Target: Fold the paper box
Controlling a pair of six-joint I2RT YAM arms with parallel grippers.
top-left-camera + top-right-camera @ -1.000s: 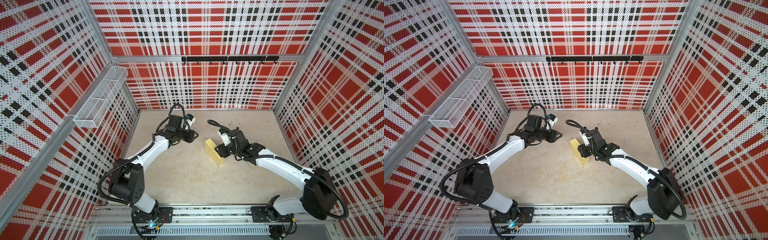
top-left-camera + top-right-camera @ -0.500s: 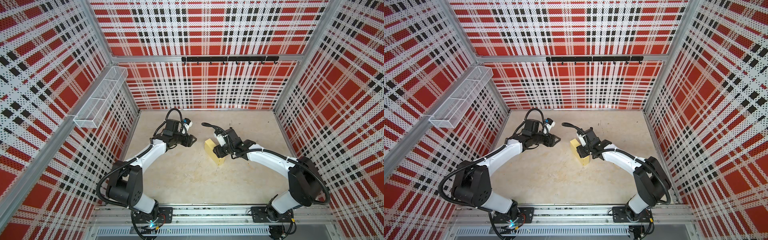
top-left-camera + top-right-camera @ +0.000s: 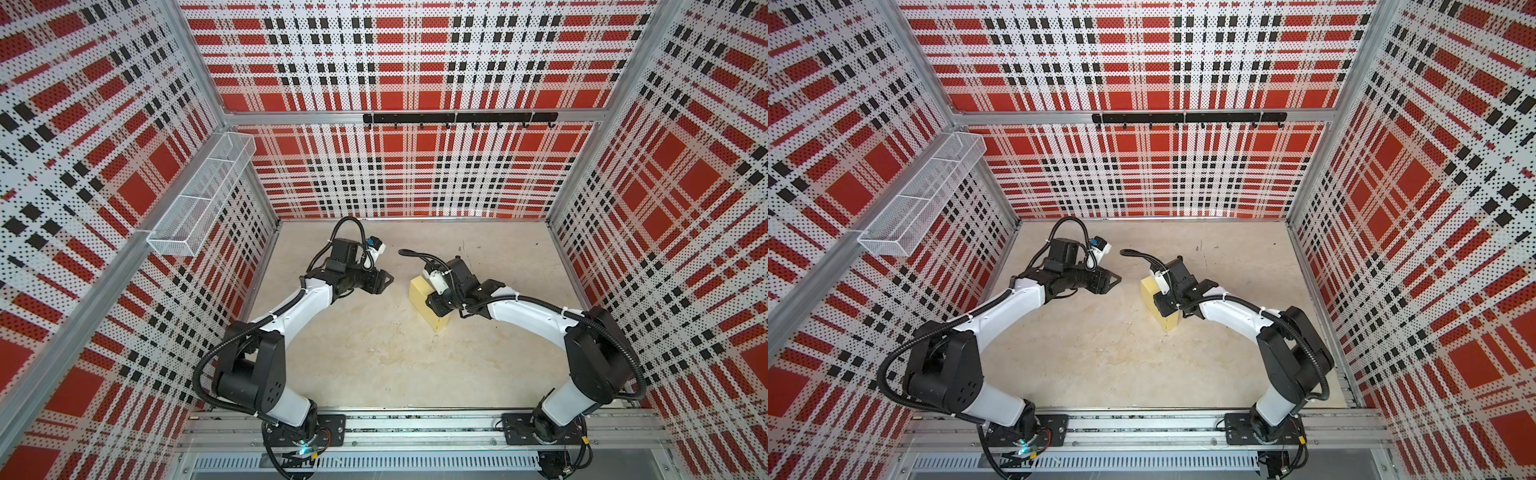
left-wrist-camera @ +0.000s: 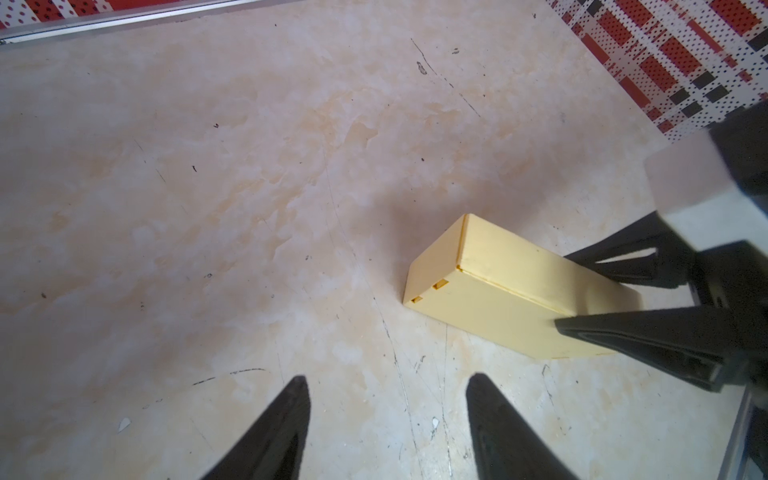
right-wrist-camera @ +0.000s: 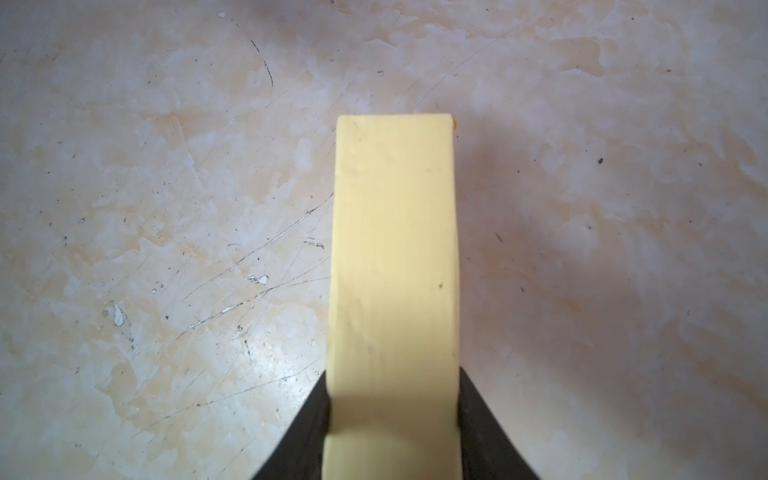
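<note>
Paper box (image 3: pixel 419 290) (image 3: pixel 1149 288): folded into a closed, pale yellow rectangular block. It sits about mid-counter, slightly right of centre, with its long axis running from far-left to near-right in both top views. In the left wrist view, the paper box (image 4: pixel 498 291) rests on the counter (image 4: pixel 208 187), and two small tabs show at slots on its end face. The seam along the top edge looks closed.

Right hand (image 3: pixel 434 305) (image 3: pixel 1160 305): over the near-right part of the box, coming in from the right. In the right wrist view, the right hand (image 5: pixel 395 392) has one black finger (image 5: pixel 316 407) against each long face of the box (image 5: pixel 395 249), pinching it across its narrow width. The left wrist view shows the right hand (image 4: pixel 565 291) straddling the same end.

Left hand (image 3: pixel 384 279) (image 3: pixel 1115 277): left of the box, tips pointing right toward it, clearly apart from it. Fingers spread, nothing between them (left wrist view (image 4: pixel 384 380)); only bare, scratched counter below.

Counter (image 3: pixel 374 353): mottled beige.
</note>
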